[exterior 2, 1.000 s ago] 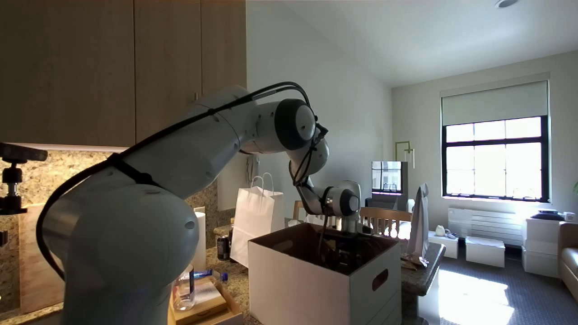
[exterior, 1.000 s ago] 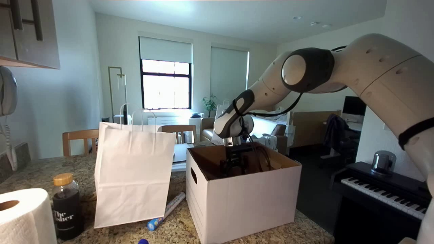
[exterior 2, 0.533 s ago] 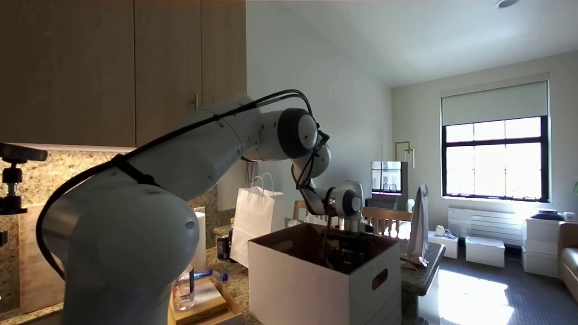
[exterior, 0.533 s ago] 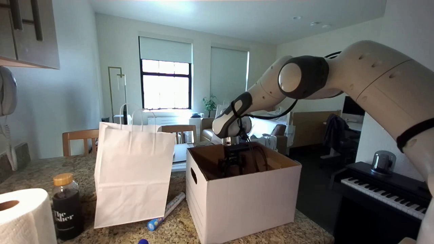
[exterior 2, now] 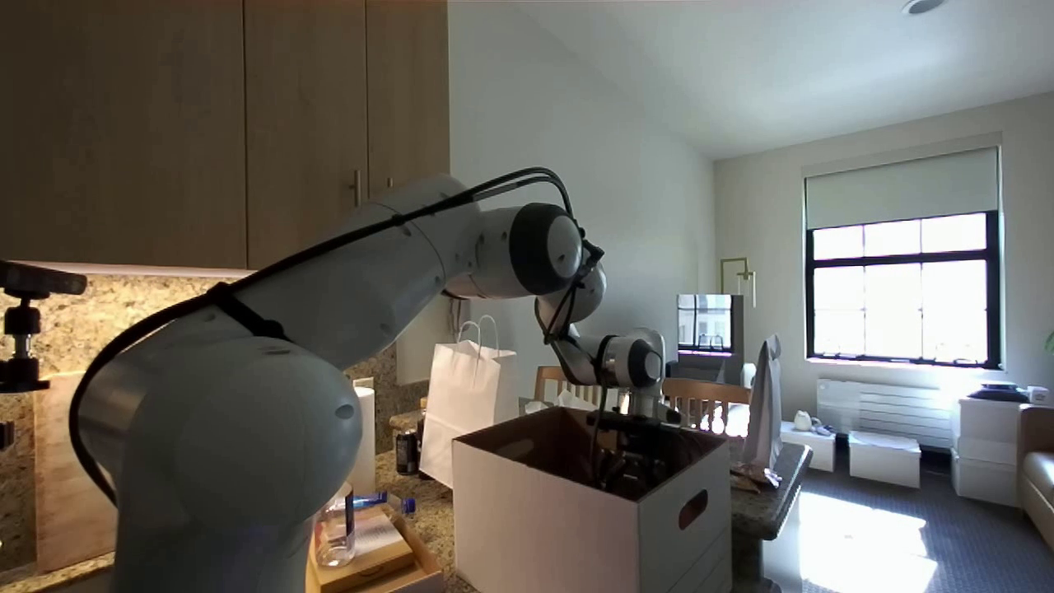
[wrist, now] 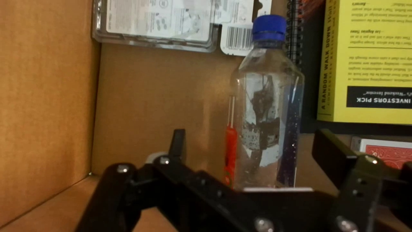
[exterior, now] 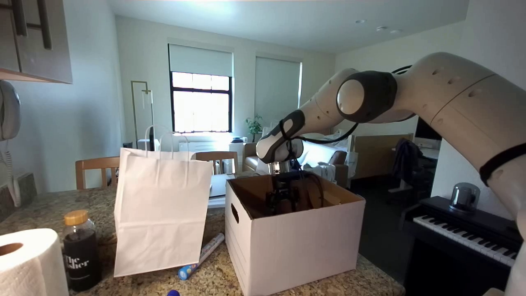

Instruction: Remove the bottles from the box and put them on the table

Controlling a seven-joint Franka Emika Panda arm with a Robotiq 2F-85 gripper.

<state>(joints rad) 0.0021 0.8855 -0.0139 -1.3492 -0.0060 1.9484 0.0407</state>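
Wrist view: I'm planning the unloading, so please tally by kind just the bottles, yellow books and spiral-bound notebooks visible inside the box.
Bottles: 1
Yellow books: 1
Spiral-bound notebooks: 1
Total: 3

A bright window (exterior 2: 903,288) is partly covered by a pale shade (exterior 2: 902,189). Sunlight (exterior 2: 860,548) is cast across the dark floor (exterior 2: 992,531). Wooden cabinets (exterior 2: 156,132) are mounted high.
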